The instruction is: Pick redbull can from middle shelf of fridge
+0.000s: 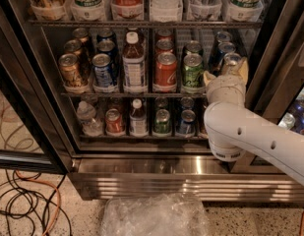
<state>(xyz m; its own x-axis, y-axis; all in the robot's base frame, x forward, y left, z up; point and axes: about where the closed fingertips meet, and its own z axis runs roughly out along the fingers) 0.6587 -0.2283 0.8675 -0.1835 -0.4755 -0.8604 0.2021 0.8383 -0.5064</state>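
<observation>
The fridge [141, 167] stands open with its middle shelf [136, 95] full of drinks. Three slim blue-and-silver redbull cans stand in a row at the shelf's right end; the front redbull can [232, 59] shows only its silver top. My gripper [227, 72], on the white arm [240, 127] coming from the lower right, is at that front can. Its tan fingertips [209, 77] stand on either side of the can with some gap, so it looks open around it. The can's body is hidden behind the gripper.
Left of the gripper stand a green can [193, 69], a red can [166, 69], a bottle [134, 63], a wider blue soda can [103, 69] and a brown can [72, 71]. A dark door frame [269, 48] is close on the right. A plastic bag [154, 215] and cables [23, 200] lie on the floor.
</observation>
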